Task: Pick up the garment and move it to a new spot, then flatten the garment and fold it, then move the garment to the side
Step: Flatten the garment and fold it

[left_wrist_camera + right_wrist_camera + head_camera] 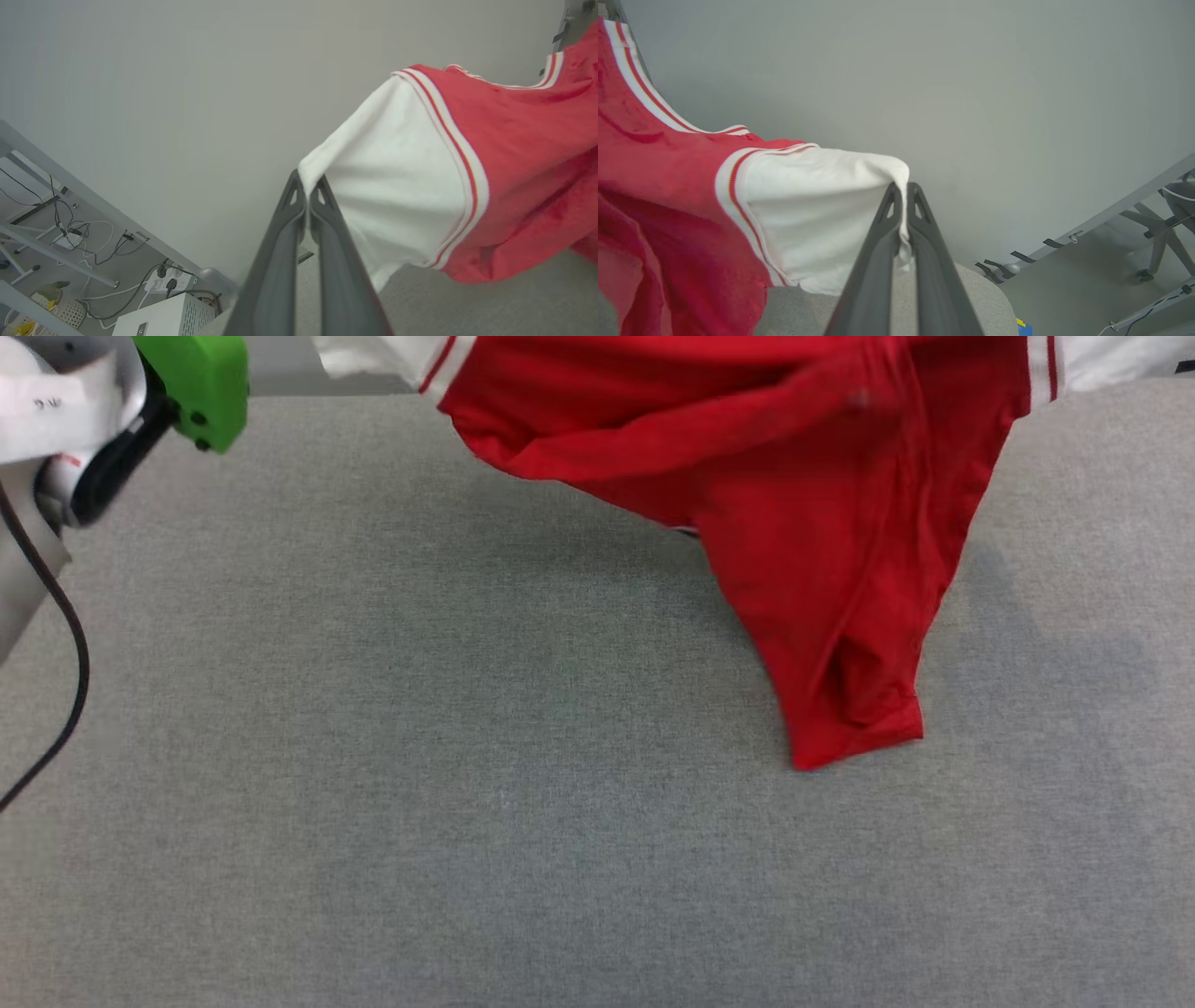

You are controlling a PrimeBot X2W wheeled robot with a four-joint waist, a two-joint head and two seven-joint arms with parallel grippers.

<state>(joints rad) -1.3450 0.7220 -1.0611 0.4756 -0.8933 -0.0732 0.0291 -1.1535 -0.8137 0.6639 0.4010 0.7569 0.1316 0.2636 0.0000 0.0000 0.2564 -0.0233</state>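
The garment point(822, 523) is a red jersey with white sleeves and red-and-white trim. It hangs in the air over the far part of the grey table point(373, 756), its lower corner drooping toward the cloth surface. My left gripper point(306, 183) is shut on the edge of one white sleeve point(397, 196). Around the edge of the other white sleeve point(817, 210) my right gripper point(902, 189) is shut too. The red body point(658, 196) sags between the two grips. Any print on the garment is hidden.
My left arm's green-capped wrist point(191, 383) and its black cable point(65, 616) show at the head view's upper left. Beyond the table's far corners stand a grey wall, metal frames, a power strip point(170, 280) with cables and a chair base point(1157, 247).
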